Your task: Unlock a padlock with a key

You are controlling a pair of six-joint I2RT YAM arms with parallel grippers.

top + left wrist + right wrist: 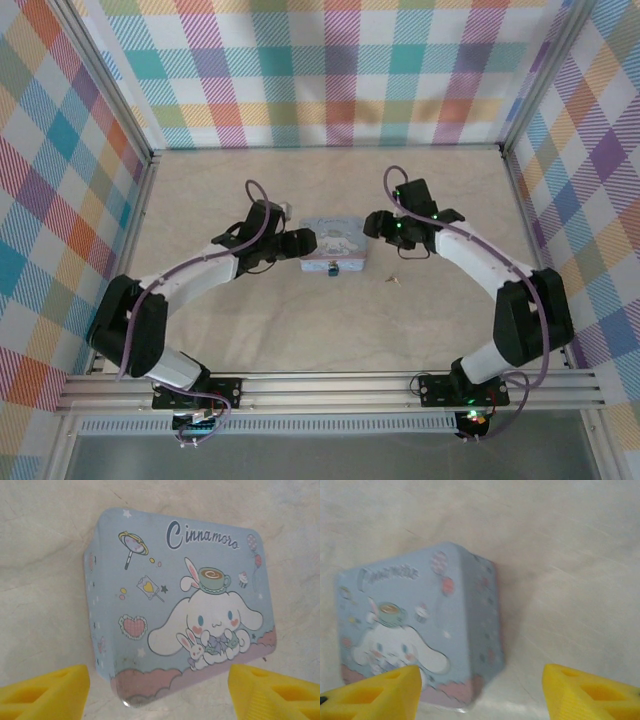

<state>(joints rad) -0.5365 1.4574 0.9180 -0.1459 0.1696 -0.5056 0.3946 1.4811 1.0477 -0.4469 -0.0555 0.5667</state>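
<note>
The padlock (332, 268) is a tiny dark lock at the front edge of the light-blue cartoon box (335, 243). The key (393, 279), a thin pale sliver, lies on the table to the right of the box's front corner. My left gripper (303, 243) is at the box's left end, open, with its yellow fingertips (45, 692) spread wide and the box (180, 605) just beyond them. My right gripper (372, 226) is at the box's right end, also open. The box's right corner (470, 630) sits ahead of its fingertips (592, 692), and nothing is held.
The pale marbled tabletop (450, 200) is walled by plaid panels on three sides. Metal rails (330, 385) run along the near edge where both arm bases are bolted. Bare table lies in front of the box and behind it.
</note>
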